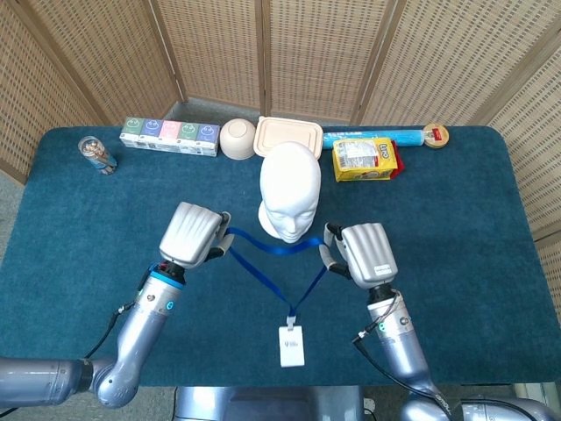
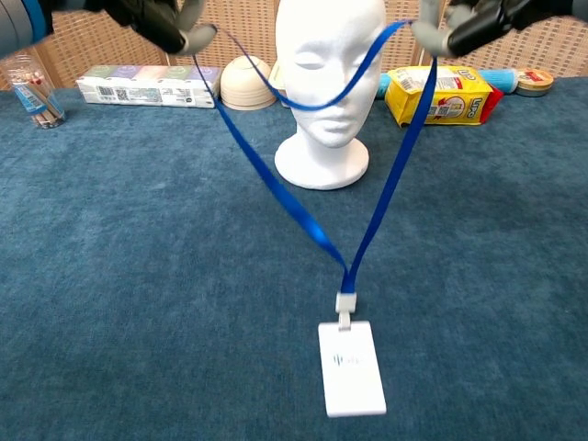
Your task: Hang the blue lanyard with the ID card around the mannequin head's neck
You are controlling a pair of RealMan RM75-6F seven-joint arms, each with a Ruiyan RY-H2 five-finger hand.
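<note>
A white mannequin head stands upright near the middle of a table covered in dark teal cloth, its face turned toward the robot.

To the left of the head, the robot's left hand is raised above the cloth, back of the hand facing up, its forearm sloping down toward the near left corner. Its fingertips are curled inward and pinch one side of the blue lanyard.

From that pinch the strap sags in a shallow curve across the front of the head; in the chest view it crosses the face at about mouth level. It does not circle the neck. Two more lengths of strap run down from the two hands and meet in a V in front of the head, where a white ID card hangs from a small clip, nearer the robot than the head.

To the right of the head, the right hand is held at a similar height, also back upward, with its forearm dropping toward the near edge. Its fingers are closed on the other side of the strap.

Behind the head, along the far edge, sit a clear cup, a row of small cartons, a cream bowl, a lidded cream container, a yellow snack bag, a blue tube and a small round tin.
</note>
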